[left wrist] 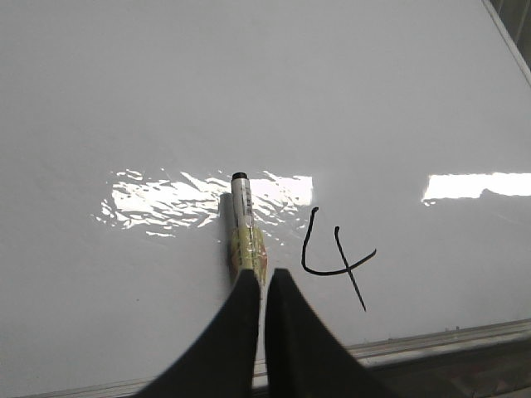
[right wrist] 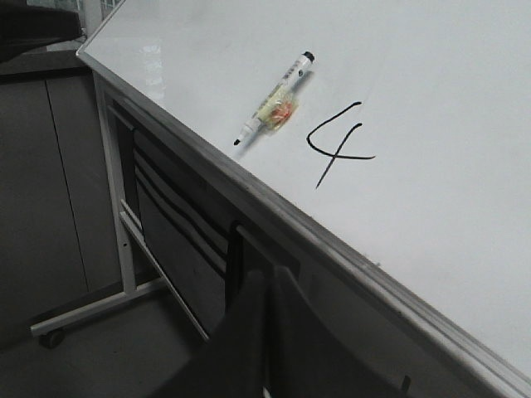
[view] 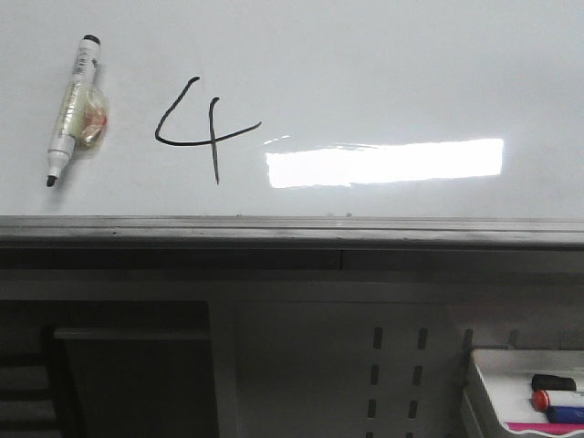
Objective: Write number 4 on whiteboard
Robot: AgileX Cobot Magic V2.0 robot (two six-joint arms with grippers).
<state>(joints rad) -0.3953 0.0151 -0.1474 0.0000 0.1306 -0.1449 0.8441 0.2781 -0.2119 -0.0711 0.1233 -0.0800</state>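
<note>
marker (view: pixel 73 108) on whiteboard (view: pixel 383 73), left of number 4 (view: pixel 203 130) | tray (view: pixel 488 374) below board, right

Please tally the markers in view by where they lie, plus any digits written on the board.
Markers on the whiteboard: 1, the uncapped marker left of the 4
Markers in the tray: at least 2, one with a black cap and one with a red cap; the tray is cut off by the frame
Written digits: 1
Total: 4 things counted
</note>
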